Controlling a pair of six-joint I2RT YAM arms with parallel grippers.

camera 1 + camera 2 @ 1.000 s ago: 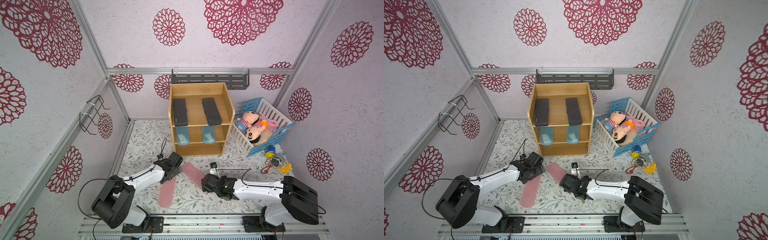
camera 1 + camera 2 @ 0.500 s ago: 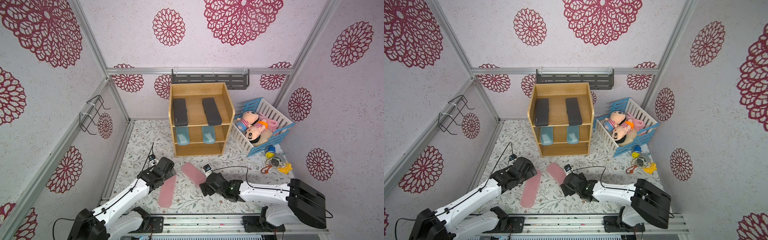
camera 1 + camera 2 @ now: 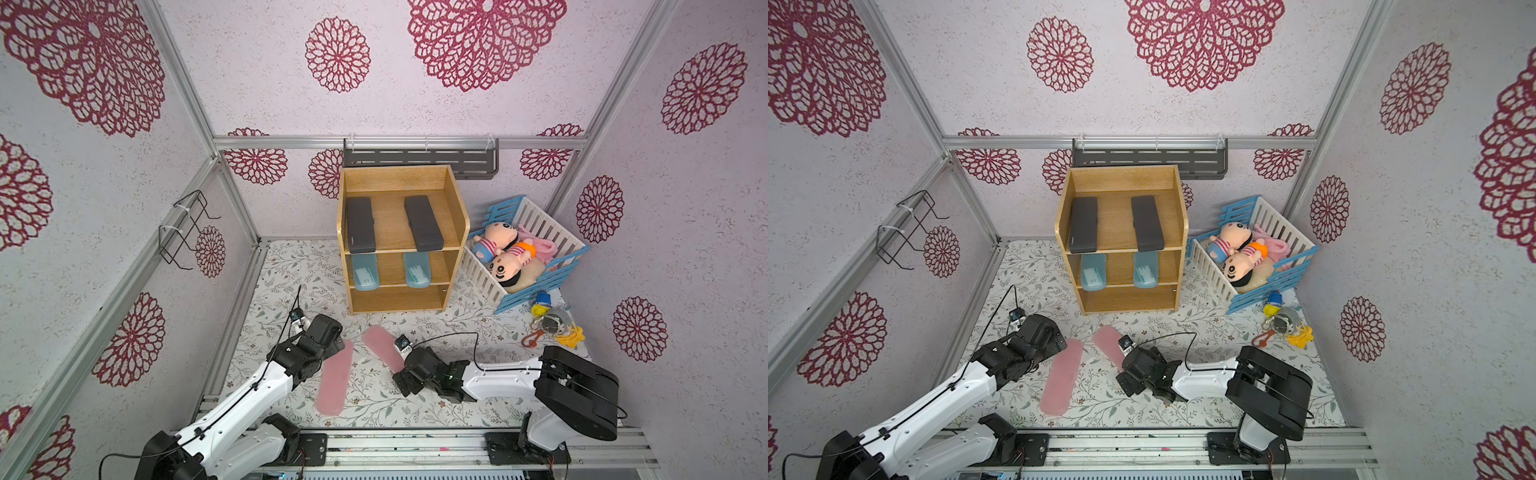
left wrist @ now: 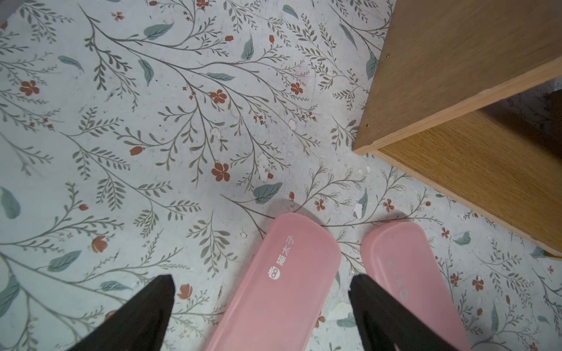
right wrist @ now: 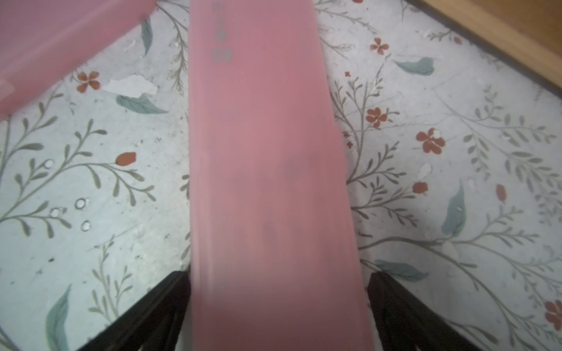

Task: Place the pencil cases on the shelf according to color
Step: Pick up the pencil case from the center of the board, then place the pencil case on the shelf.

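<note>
Our left arm (image 3: 249, 395) has risen a little, drawing the left end effector (image 4: 260, 284) back along one pink case (image 3: 334, 382).

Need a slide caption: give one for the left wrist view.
Open left gripper framing one pink pencil case, second case alongside, shelf nearby.

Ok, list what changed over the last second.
The left arm rose a little and the left gripper drew slightly left, open astride the left pink case. The right gripper shifted slightly left over the right pink case, open. Nothing gripped or released. Both cases, plus the black cases and teal cases on the shelf, stayed put.
</note>
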